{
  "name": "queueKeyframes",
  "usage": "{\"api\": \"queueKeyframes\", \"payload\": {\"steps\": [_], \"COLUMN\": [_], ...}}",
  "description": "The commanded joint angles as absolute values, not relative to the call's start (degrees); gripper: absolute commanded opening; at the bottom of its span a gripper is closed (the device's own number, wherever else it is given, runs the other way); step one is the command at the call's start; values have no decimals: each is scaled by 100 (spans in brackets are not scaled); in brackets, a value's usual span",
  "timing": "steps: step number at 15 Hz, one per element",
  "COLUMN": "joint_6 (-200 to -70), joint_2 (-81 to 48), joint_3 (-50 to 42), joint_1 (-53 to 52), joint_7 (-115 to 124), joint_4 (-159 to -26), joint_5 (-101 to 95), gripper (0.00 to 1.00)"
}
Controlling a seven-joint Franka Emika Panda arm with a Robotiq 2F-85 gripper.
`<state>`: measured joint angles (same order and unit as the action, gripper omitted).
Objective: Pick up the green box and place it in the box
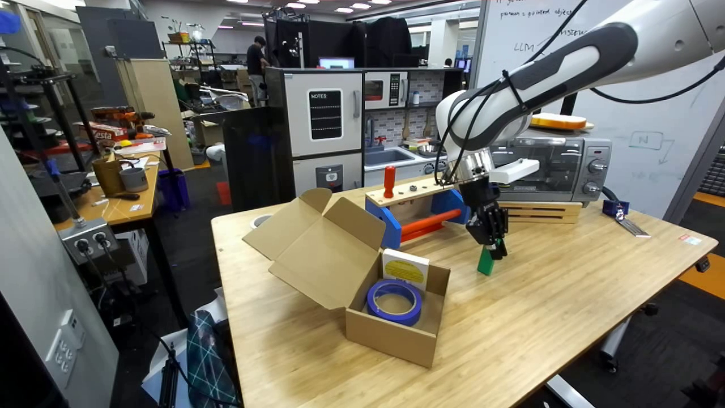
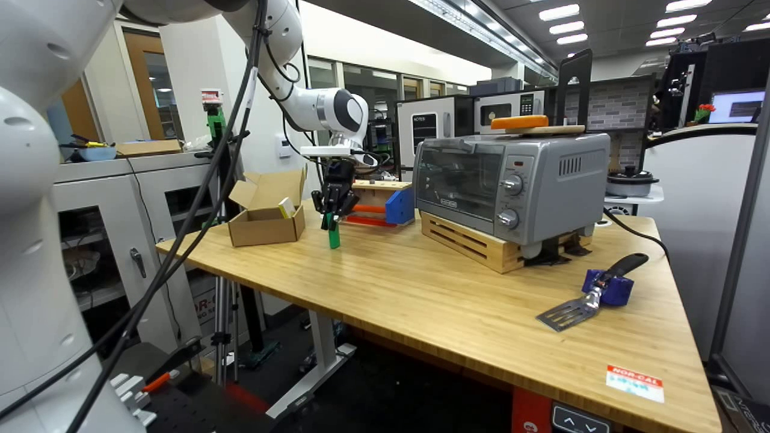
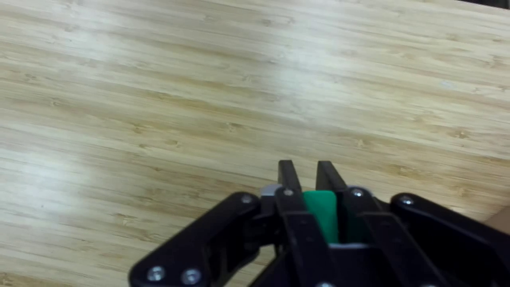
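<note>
The green box [image 3: 323,207] is a small bright green block, seen between my fingers in the wrist view. My gripper [image 3: 305,167] is shut on it, with one finger along each side and its upper part hidden by the jaws. In both exterior views the lower end of the green box [image 1: 485,263] sticks out under the black fingers, slightly tilted, at or just above the tabletop; I cannot tell if it touches. The box [image 1: 391,344], a brown cardboard carton with its lid and flaps up, stands apart from the gripper, and also shows in an exterior view [image 2: 266,230].
Inside the carton lie a blue tape roll [image 1: 417,306] and a white packet [image 1: 405,267] with a yellow print. A red-and-blue toy tray [image 1: 386,228] stands close behind the gripper. A toaster oven [image 2: 511,180] on a wooden crate and a spatula [image 2: 577,310] share the table.
</note>
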<state>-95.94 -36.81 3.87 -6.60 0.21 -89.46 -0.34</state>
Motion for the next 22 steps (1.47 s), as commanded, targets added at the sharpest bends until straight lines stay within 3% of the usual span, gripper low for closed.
{"api": "queueKeyframes", "payload": {"steps": [1,14,22], "joint_6": [-9366,-9490,-9275], "joint_2": [-3729,-2400,-2708], "joint_3": [405,807,1137], "joint_1": [-651,-1340,-1623], "joint_7": [-40,-256,-1075], "joint_4": [-8759,-9006,-8666], "joint_5": [-43,-728,-925], "gripper": [5,5,5]}}
